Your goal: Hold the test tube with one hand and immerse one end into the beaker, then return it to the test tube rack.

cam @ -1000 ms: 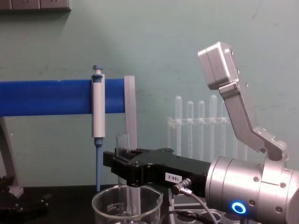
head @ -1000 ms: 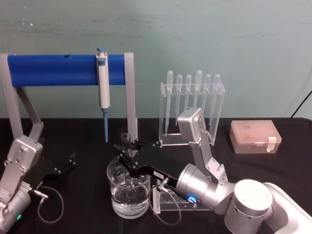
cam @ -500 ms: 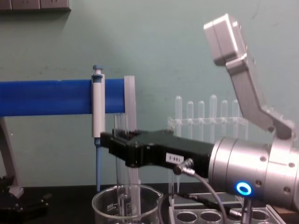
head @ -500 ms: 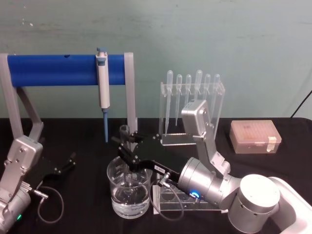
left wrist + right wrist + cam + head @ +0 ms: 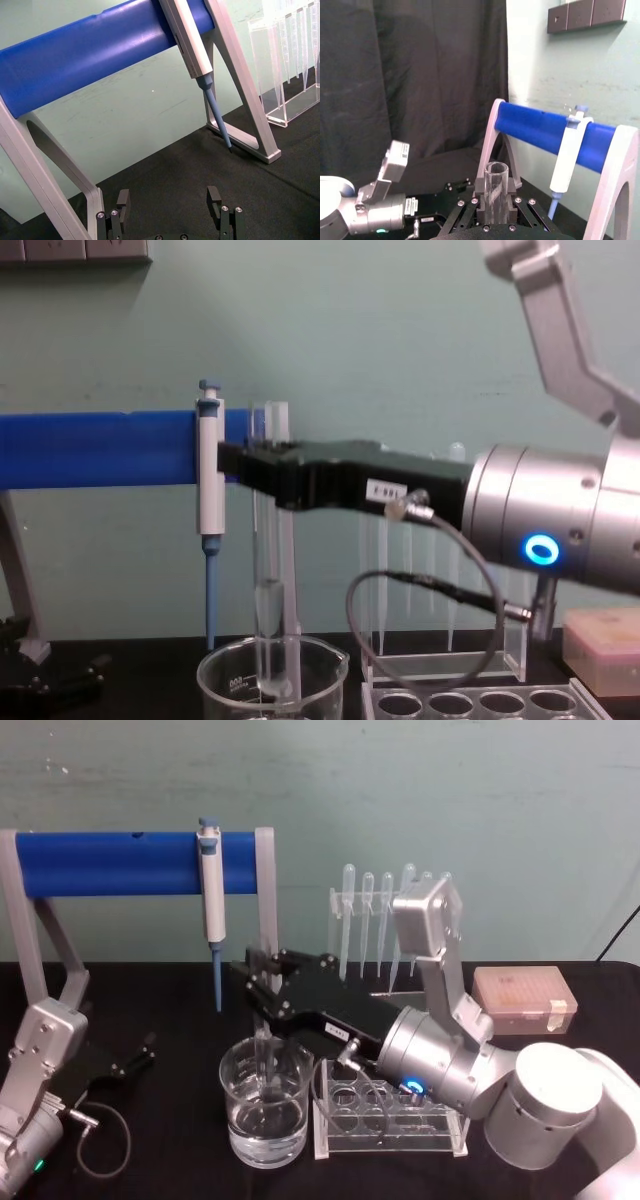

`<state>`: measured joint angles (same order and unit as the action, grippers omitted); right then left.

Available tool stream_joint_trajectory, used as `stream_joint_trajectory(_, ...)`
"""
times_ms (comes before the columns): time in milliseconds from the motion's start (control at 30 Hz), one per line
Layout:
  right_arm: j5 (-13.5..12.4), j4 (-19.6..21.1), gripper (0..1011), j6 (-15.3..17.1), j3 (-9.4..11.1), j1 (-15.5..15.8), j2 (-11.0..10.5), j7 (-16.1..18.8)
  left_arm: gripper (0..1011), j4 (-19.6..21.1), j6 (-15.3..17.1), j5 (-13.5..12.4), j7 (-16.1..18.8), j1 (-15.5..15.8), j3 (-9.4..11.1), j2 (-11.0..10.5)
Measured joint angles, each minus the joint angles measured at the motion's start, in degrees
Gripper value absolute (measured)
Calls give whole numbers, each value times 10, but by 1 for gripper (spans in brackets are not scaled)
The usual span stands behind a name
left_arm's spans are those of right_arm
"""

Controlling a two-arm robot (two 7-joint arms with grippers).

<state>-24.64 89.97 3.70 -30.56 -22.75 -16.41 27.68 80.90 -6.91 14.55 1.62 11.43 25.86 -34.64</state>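
Note:
The test tube [image 5: 265, 560] hangs upright with my right gripper [image 5: 252, 472] shut on it near its open rim. Its round lower end, with some liquid inside, reaches just below the rim of the beaker [image 5: 225, 680]. In the head view the right gripper [image 5: 262, 982] is straight above the beaker [image 5: 264, 1115], which holds water, and the test tube [image 5: 264, 1050] dips into its mouth. The right wrist view shows the test tube [image 5: 495, 192] clamped between the black fingers [image 5: 481, 202]. My left gripper [image 5: 128, 1065] rests open on the table at the left, with nothing between its fingers [image 5: 220, 212].
A blue bar on grey legs [image 5: 110, 863] carries a blue-and-white micropipette [image 5: 210, 885] behind the beaker. A clear stand of plastic pipettes [image 5: 372, 920] is behind my right arm. A clear rack with round holes [image 5: 390, 1125] lies right of the beaker, a pink box [image 5: 522, 1000] farther right.
My right gripper has risen with the test tube, drawing most of it up out of the beaker. The left arm has not moved.

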Motion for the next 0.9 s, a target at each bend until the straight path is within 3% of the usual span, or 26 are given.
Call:
stream_joint_trajectory(467,-19,63,225,28,20,1,-33,-24,1000,0,0,0,0,0,0,0)
stream_joint_trajectory(900,-27,112,225,34,56,38,-80,-50,1000,0,0,0,0,0,0,0)
